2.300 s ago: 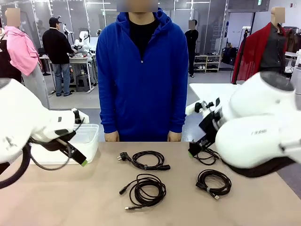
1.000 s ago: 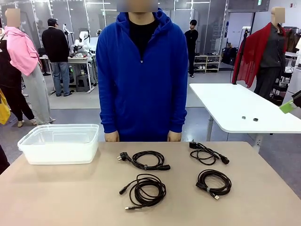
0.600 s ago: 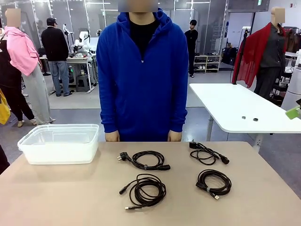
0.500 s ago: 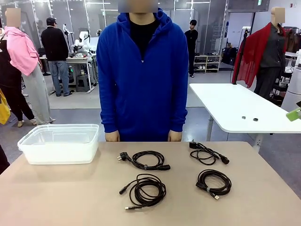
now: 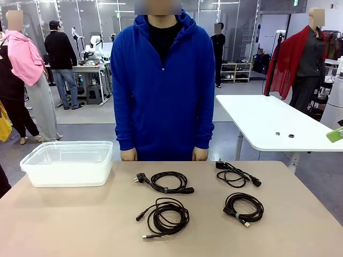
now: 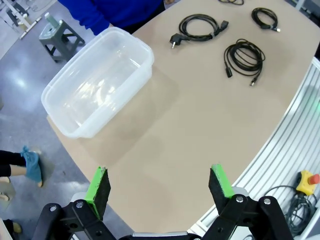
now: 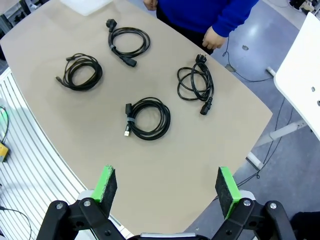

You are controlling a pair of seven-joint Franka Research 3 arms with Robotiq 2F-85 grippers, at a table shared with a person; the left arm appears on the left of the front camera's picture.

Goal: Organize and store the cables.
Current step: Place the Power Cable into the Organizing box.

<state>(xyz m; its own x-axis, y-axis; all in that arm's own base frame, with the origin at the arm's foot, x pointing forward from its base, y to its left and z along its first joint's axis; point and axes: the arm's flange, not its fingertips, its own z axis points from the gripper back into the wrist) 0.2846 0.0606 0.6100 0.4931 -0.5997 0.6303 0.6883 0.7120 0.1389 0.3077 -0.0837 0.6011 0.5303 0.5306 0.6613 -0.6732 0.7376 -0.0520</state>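
Arms now pulled up & clear vs a sec ago, L gripper (image 6: 159, 175) & R gripper (image 7: 166, 173) wide, empty; 4 cables (image 5: 153, 215) right of bin (image 5: 32, 160), unstored.

Bright, even light from ceiling strips (image 5: 110, 3) fills the room. The front view is sharp, the cables (image 5: 184, 215) crisp against the desk (image 5: 80, 225). The clear container (image 6: 97, 82) throws a faint, soft shadow. Both wrist views bow the desk's edge strongly, and pale reflections sheen the grey floor (image 6: 20, 82).
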